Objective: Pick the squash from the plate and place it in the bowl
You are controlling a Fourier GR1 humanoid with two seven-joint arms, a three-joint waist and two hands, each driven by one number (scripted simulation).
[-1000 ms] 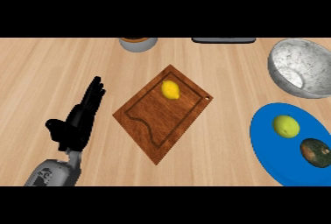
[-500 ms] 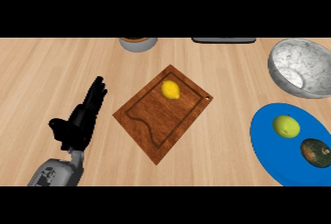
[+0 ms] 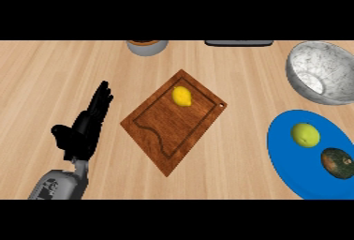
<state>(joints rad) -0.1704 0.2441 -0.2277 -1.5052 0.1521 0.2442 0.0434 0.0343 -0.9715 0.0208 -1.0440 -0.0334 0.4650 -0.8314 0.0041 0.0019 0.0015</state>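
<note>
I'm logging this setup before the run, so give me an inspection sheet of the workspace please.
Surface: wooden counter.
Job's things: dark squash on the blue plate, beside a yellow-green fruit; metal bowl holds nothing.
Clutter: cutting board with a lemon; grey container and dark object at the far edge.
Hands: left hand open, resting left of the board; right hand not in view.
Cables: nothing seen.
Surroundings: nothing seen.

Wooden counter (image 3: pixel 41 75), cutting board (image 3: pixel 173 124), blue plate (image 3: pixel 287 159), metal bowl (image 3: pixel 325 70), possibly a cup (image 3: pixel 147 46)
</note>
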